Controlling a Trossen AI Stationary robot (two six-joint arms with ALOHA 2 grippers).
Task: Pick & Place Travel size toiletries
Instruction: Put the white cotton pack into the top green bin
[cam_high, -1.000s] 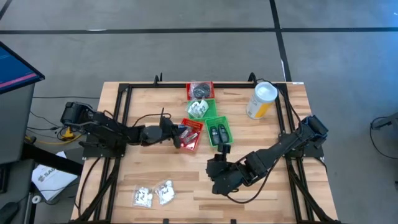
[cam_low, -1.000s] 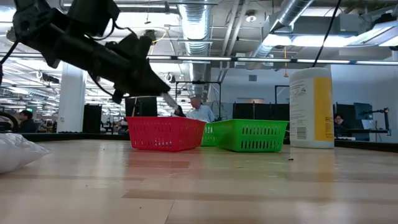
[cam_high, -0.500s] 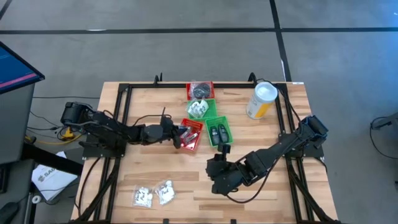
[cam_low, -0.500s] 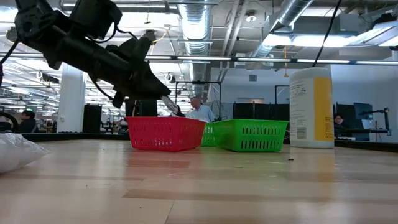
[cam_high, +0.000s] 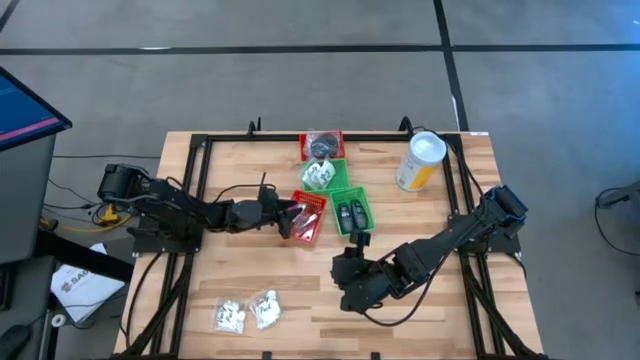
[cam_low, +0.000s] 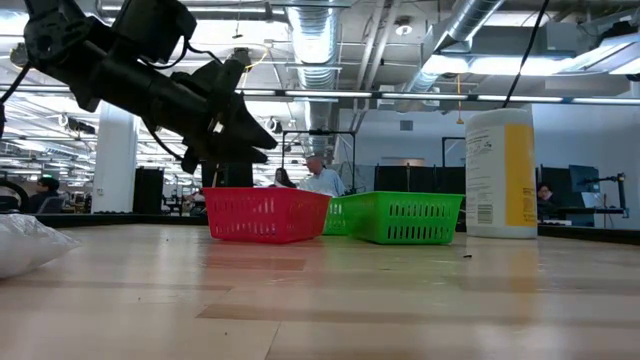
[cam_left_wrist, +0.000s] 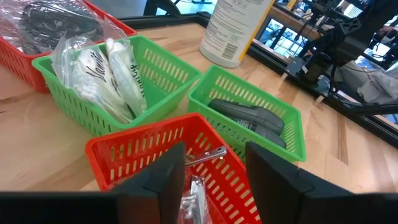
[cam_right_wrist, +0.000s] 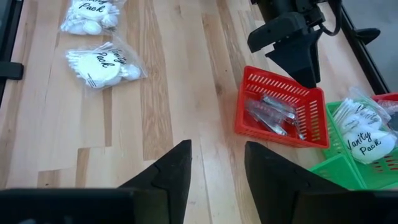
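My left gripper (cam_left_wrist: 214, 180) stands open just above the near red basket (cam_high: 312, 218), at its left end. Slim silvery sachets (cam_left_wrist: 198, 167) lie in that basket below the fingers. My right gripper (cam_right_wrist: 217, 165) hangs open and holds nothing, above bare table right of the middle (cam_high: 345, 278). Two clear packets with white contents (cam_right_wrist: 102, 65) lie flat on the table near the front left (cam_high: 245, 312). The green baskets hold clear packets (cam_left_wrist: 112, 74) and dark grey pieces (cam_left_wrist: 249, 118). The far red basket (cam_high: 322, 145) holds black discs.
A tall white and yellow canister with a white lid (cam_high: 420, 160) stands at the back right. The baskets sit in a cluster at the table's middle back (cam_high: 330, 180). A black frame (cam_high: 200, 140) runs round the table. Bare wood lies between the packets and the baskets.
My left gripper has opened over the near red basket and stayed in place. The silvery sachet that stuck out from its fingertips in the low view is gone from them.
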